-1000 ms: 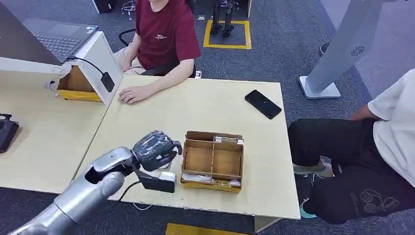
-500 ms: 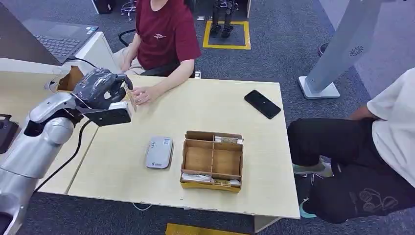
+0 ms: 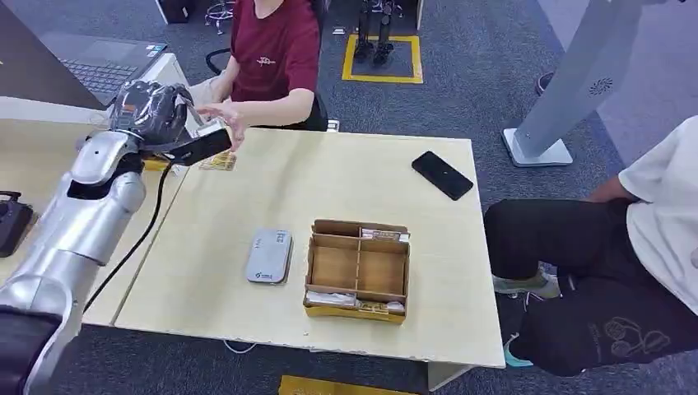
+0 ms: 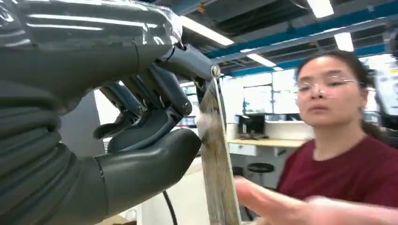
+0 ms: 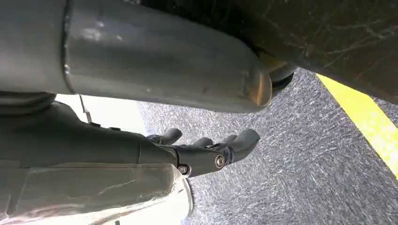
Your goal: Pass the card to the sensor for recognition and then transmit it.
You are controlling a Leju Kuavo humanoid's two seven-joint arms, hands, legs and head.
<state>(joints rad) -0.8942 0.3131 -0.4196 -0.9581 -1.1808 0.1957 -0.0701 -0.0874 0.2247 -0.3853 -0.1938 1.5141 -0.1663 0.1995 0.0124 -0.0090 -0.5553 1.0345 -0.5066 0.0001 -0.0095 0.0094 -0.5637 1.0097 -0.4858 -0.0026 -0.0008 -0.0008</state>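
Handover under way at the far edge of the surface (image 3: 346, 189).
Your left hand (image 3: 152, 111) pinches the card (image 4: 217, 159) in its fingers (image 4: 155, 93), held out to a person's hand (image 3: 221, 122); the sensor (image 3: 269, 256) lies behind, release remaining.

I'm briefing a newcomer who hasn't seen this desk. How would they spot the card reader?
On the light wooden table, find the cardboard divider box near the front edge. The card reader lies flat just left of it: a rounded grey slab, unlike the black phone far back.

I can read no text in my views. Sensor (image 3: 268, 257): small label marks, too small to make out. Person's shirt (image 3: 276, 49): illegible chest logo.
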